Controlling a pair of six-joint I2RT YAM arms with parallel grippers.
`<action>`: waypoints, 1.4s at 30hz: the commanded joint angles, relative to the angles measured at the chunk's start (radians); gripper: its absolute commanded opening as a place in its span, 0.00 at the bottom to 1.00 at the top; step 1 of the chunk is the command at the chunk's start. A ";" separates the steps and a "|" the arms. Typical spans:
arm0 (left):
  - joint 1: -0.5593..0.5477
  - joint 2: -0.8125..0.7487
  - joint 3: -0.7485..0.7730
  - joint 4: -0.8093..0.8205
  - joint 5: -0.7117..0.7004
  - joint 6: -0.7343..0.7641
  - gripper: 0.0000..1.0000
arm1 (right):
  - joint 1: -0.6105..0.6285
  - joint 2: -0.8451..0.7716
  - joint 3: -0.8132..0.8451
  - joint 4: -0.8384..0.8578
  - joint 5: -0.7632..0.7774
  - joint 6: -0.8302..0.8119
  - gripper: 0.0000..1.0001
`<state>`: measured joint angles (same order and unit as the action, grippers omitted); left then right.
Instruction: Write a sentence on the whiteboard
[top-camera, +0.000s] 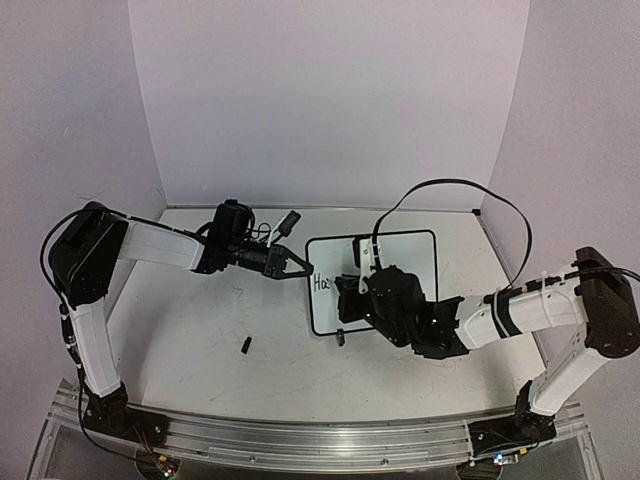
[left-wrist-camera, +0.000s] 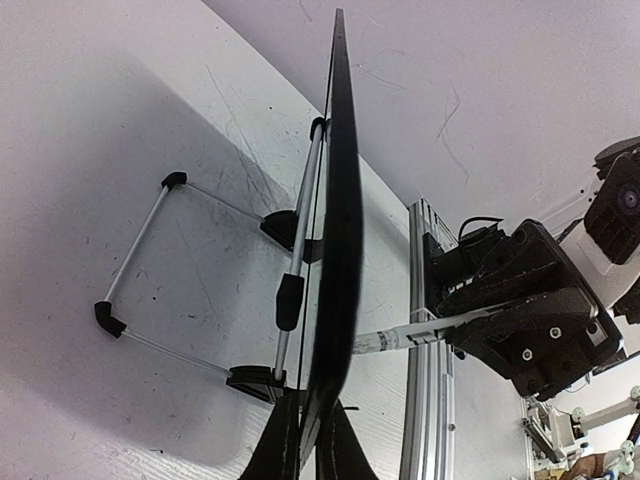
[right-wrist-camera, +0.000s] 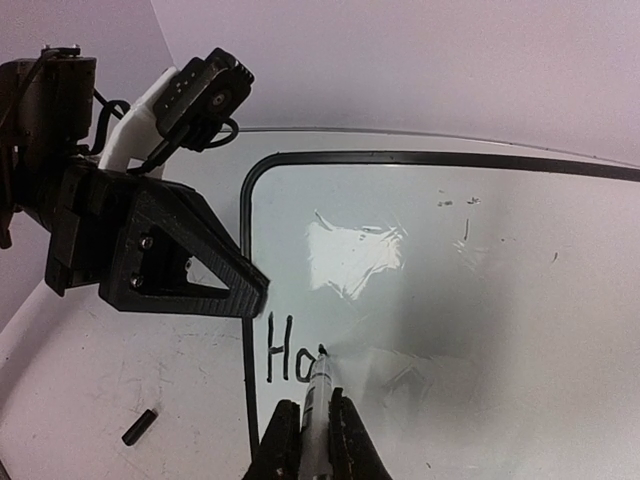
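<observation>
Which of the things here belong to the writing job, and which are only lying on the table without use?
Belonging to the job:
- whiteboard, its edge clamped by the left gripper
- marker in the right gripper, tip on the board
- sentence, only two letters written

Lying about:
- small black piece on the table, perhaps the marker's cap

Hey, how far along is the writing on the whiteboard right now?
Done: the left gripper is clamped on the edge of the whiteboard, which is propped on its stand, and the sentence reads only "Ha". In hand: the right gripper holds the marker with its tip at the second letter. Left: nearly everything, as the rest of the board carries no writing.
</observation>
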<state>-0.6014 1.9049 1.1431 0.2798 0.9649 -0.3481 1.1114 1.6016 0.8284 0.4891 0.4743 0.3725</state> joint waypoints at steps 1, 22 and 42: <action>-0.008 -0.047 -0.008 -0.010 0.040 -0.033 0.00 | 0.007 -0.005 -0.019 -0.033 0.023 0.026 0.00; -0.008 -0.052 -0.009 -0.010 0.040 -0.032 0.00 | 0.054 -0.026 -0.041 -0.052 0.009 0.096 0.00; -0.009 -0.052 -0.009 -0.010 0.042 -0.032 0.00 | -0.008 -0.030 0.034 0.016 -0.018 0.001 0.00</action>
<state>-0.6014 1.9049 1.1431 0.2798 0.9657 -0.3481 1.1108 1.5532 0.8230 0.4661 0.4648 0.3937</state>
